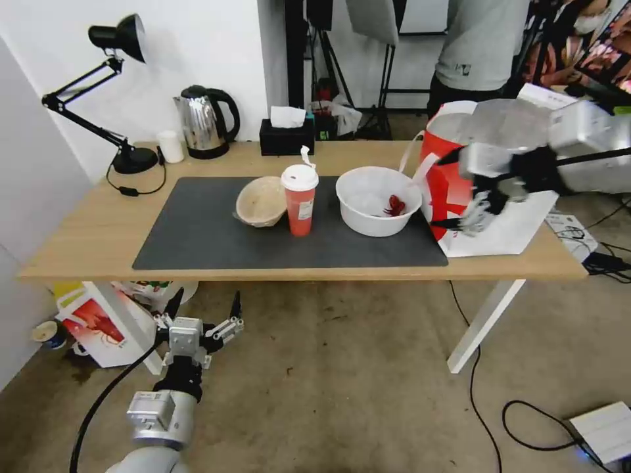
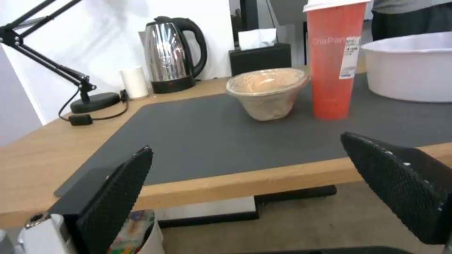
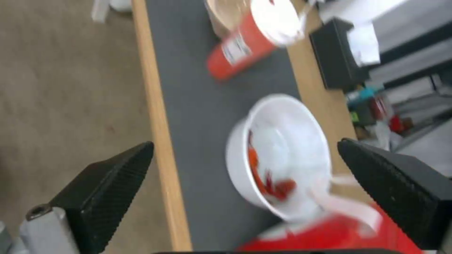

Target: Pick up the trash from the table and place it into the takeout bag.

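While raised over the right end of the table (image 1: 85, 256), right gripper (image 1: 452, 190) spread wide and holding nothing, just beside the takeout bag (image 1: 453, 187) and the white plastic bowl (image 1: 376, 197). On the dark mat (image 1: 217, 243): that bowl, red cup (image 1: 300, 199), beige pulp bowl (image 1: 261, 201) in a row. Left gripper (image 1: 204, 307) low before the table's front edge, also wide and holding nothing.
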### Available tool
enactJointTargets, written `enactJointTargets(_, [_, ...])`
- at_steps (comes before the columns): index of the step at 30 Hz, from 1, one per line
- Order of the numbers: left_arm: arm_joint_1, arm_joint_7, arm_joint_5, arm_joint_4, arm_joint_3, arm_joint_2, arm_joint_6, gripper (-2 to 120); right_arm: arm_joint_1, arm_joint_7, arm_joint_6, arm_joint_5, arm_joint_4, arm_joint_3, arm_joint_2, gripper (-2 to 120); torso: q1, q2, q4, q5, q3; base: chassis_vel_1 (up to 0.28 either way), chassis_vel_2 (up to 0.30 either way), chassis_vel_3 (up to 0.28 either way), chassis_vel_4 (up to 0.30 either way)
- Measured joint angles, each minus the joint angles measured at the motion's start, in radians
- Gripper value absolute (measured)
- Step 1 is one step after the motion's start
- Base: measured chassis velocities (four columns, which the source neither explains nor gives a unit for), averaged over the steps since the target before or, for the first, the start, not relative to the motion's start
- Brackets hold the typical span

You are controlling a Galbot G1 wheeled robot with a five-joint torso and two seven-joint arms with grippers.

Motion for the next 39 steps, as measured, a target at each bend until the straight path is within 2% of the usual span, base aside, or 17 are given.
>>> enactJointTargets(7, [0.000, 0.000, 0.000, 0.000, 0.000, 0.000, 0.000, 100, -0.034, 0.096, 0.024, 0.049, 0.078, 0.018, 0.016, 100, 0.000, 0.000, -0.0005, -0.0004, 0.000, 0.000, 0.000, 0.000, 0.000])
enactJointTargets(9, [0.000, 0.000, 0.000, 0.000, 0.000, 0.000, 0.000, 100, -0.070, 0.148, 0.037, 0.061, 0.100, 0.038, 0.008, 100, 0.000, 0.000, -0.0003, -0.0006, 0.000, 0.000, 0.000, 0.000, 0.000])
enactJointTargets(14, [0.000, 0.000, 0.000, 0.000, 0.000, 0.000, 0.000, 100, -0.138, 0.193, 0.048, 0.055, 0.108, 0.071, -0.013, 100, 0.000, 0.000, -0.0003, -0.0004, 0.000, 0.000, 0.000, 0.000, 0.000])
enactJointTargets(19, [0.000, 0.000, 0.000, 0.000, 0.000, 0.000, 0.000, 100, -0.185, 0.196, 0.048, 0.054, 0.087, 0.096, -0.057, 100, 0.000, 0.000, -0.0006, -0.0005, 0.000, 0.000, 0.000, 0.000, 0.000])
enactJointTargets(22, [0.000, 0.000, 0.000, 0.000, 0.000, 0.000, 0.000, 100, -0.282, 0.196, 0.038, 0.068, 0.032, 0.212, -0.126, 100, 0.000, 0.000, 0.0000, -0.0008, 0.000, 0.000, 0.000, 0.000, 0.000])
enactJointTargets(28, [0.000, 0.000, 0.000, 0.000, 0.000, 0.000, 0.000, 100, -0.369, 0.193, 0.012, 0.070, -0.022, 0.303, -0.188, 100, 0.000, 0.000, 0.0000, -0.0006, 0.000, 0.000, 0.000, 0.000, 0.000])
enactJointTargets(39, [0.000, 0.000, 0.000, 0.000, 0.000, 0.000, 0.000, 100, -0.397, 0.138, -0.007, 0.039, -0.123, 0.311, -0.219, 100, 0.000, 0.000, -0.0003, -0.0003, 0.000, 0.000, 0.000, 0.000, 0.000])
